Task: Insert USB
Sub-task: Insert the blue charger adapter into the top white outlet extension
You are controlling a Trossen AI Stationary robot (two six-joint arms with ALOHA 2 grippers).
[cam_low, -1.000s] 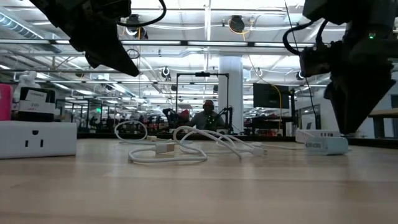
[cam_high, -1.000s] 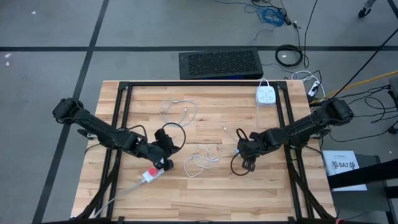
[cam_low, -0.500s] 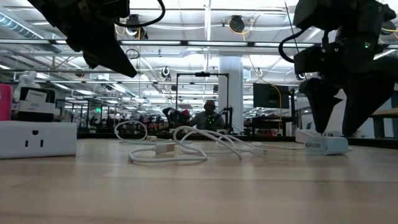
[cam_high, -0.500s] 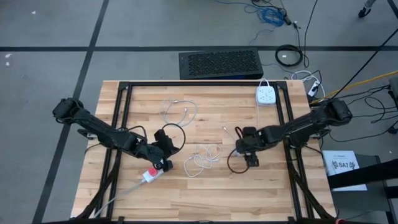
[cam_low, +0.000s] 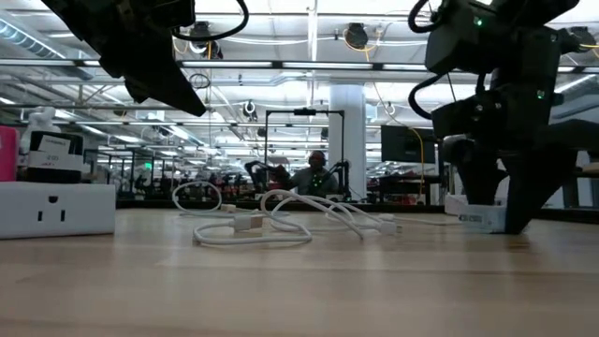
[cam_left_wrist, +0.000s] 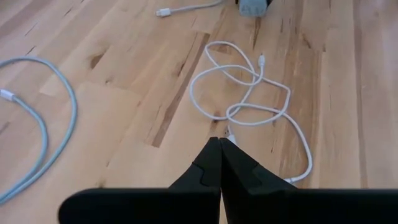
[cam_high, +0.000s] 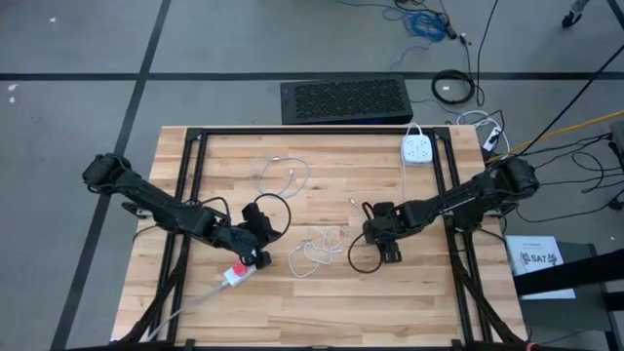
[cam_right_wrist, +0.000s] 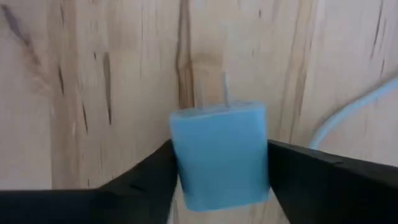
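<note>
right wrist view shows the right gripper [cam_right_wrist: 219, 180] fingers around a blue charger block [cam_right_wrist: 219, 152] on the counter [cam_right_wrist: 93, 74]; the white cable [cam_left_wrist: 249, 93] lies unplugged; left gripper [cam_left_wrist: 219, 163] fingers pressed together.

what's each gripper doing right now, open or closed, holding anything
Left gripper: closed, holding nothing.
Right gripper: fingers either side of a blue charger block; whether it grips it cannot be told.

Closed left end effector [cam_left_wrist: 220, 163], looped white cable [cam_left_wrist: 255, 102]
</note>
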